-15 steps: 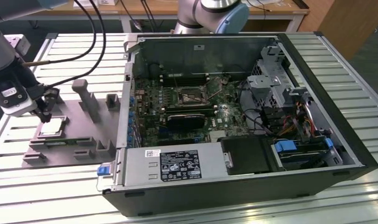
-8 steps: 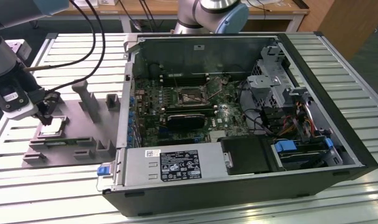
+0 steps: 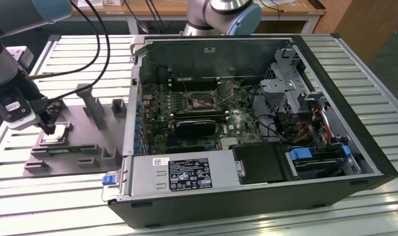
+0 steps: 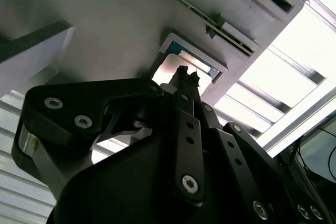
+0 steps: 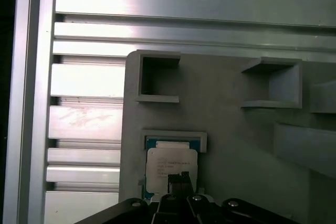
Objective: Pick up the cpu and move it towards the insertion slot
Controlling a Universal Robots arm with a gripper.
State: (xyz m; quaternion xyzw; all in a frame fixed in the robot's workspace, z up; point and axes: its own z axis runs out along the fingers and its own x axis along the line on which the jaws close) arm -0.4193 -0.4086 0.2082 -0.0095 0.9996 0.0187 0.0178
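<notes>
**Hovering closed over a seated chip**

The gripper (image 3: 49,129) hangs with its fingertips (image 5: 175,183) drawn together over the cpu (image 5: 170,163). The cpu lies in its pocket on the grey fixture plate (image 3: 87,145), well apart from the insertion slot (image 3: 200,100) inside the case (image 3: 251,196). Tips held together cannot straddle the chip; pressing down risks scratching its lid or skidding off.

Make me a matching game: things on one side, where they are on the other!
1 cpu
2 insertion slot
3 claw
4 grey plate

A inside the open computer case
B on the slatted table
C right over the cpu
D in a pocket of the grey plate

Pairs: 1-D, 2-A, 3-C, 4-B.
</notes>
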